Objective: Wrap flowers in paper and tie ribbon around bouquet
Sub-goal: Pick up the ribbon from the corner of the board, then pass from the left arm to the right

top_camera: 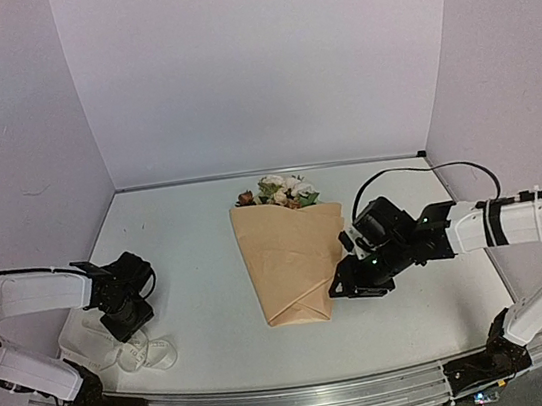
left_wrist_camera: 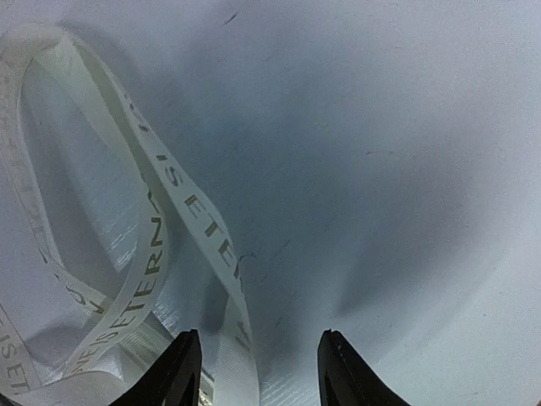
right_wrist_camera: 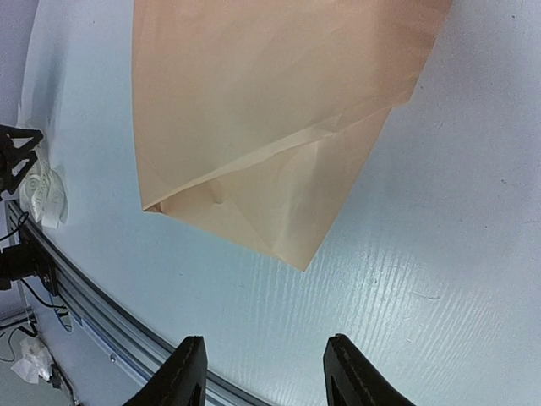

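One bouquet [top_camera: 289, 261] lies flat in the middle of the white worktop [top_camera: 196, 244] in the top view, its narrow folded end toward the bottom of the frame and its wide mouth toward the top. Its peach-tan paper [right_wrist_camera: 270, 110] is folded over itself into a cone, one flap crossing the other low down. The flowers [top_camera: 280, 192], pink, rust and cream heads with a few green leaves, poke out of the upper end. Well apart from the cone, the ribbon [top_camera: 135, 351] lies at the lower left of the top view in loose creamy loops on the worktop, not tied round anything. In the left wrist view those loops fill the left of the frame, with dark lettering along the band. One strand runs down into the gap between the fingers [left_wrist_camera: 182, 372], close beside the one at the left of the frame. The left gripper [left_wrist_camera: 258, 372] hangs low over the ribbon with its fingers parted, clamping nothing. The right gripper [right_wrist_camera: 258, 372] sits just right of the cone's lower end in the top view. In its wrist view the fingers stand apart over bare worktop, holding nothing, and the paper's folded tip lies higher in the frame, near but not between them. A metal rail [top_camera: 298, 396] runs along the bottom of the top view.
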### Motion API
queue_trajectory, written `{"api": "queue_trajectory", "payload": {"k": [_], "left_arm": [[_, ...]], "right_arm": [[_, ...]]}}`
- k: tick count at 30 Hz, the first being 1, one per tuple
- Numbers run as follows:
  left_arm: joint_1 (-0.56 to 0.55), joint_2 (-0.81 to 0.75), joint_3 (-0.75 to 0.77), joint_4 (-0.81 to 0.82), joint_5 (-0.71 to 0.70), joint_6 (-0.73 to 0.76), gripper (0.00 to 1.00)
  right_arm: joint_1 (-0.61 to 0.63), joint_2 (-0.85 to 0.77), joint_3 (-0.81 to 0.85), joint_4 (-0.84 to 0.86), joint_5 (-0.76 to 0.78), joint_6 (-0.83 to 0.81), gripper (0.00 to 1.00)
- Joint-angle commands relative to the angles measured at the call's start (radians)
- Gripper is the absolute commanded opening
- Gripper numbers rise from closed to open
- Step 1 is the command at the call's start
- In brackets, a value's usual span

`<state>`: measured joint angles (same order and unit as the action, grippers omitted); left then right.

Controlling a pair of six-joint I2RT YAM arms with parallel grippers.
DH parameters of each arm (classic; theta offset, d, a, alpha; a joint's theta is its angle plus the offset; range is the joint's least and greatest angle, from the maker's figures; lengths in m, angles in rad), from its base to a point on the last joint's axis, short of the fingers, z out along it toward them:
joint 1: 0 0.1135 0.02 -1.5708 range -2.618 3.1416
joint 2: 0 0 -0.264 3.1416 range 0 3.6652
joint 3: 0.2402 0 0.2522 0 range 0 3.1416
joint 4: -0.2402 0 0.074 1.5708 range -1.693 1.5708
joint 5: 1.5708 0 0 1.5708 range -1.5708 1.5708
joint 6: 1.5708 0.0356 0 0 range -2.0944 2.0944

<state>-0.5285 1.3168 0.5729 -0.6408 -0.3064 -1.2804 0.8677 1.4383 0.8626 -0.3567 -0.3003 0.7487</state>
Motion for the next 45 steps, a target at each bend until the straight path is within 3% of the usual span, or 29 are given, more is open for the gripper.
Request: {"api": "queue_trajectory", "payload": {"k": [1,5,9,13,20,27,37,45], "left_arm": [[0.008,0.031,-0.039,0.116,0.037,0.008,0.34],[0.007,0.009,-0.032,0.188,0.091,0.106,0.01],[-0.040,-0.061,0.069,0.301,0.178,0.310,0.00],[-0.187,-0.047,0.242,0.365,0.238,0.507,0.00],[-0.323,0.062,0.443,0.539,0.537,0.706,0.00],[-0.329,0.157,0.536,0.649,0.713,0.701,0.00],[-0.335,0.119,0.530,0.767,0.880,0.702,0.00],[-0.334,0.068,0.555,0.717,0.896,0.740,0.00]], "right_arm": [[0.006,-0.040,-0.017,0.006,0.041,-0.017,0.49],[0.006,-0.063,-0.022,-0.005,0.072,-0.033,0.45],[0.005,-0.098,-0.002,-0.050,0.126,-0.074,0.43],[0.006,-0.152,0.013,-0.064,0.201,-0.129,0.43],[0.006,-0.190,0.045,0.000,0.243,-0.228,0.57],[0.006,-0.170,-0.052,0.404,0.113,-0.224,0.65],[0.034,0.001,-0.013,0.557,0.077,-0.354,0.69],[0.066,0.135,0.057,0.695,0.087,-0.395,0.70]]}}
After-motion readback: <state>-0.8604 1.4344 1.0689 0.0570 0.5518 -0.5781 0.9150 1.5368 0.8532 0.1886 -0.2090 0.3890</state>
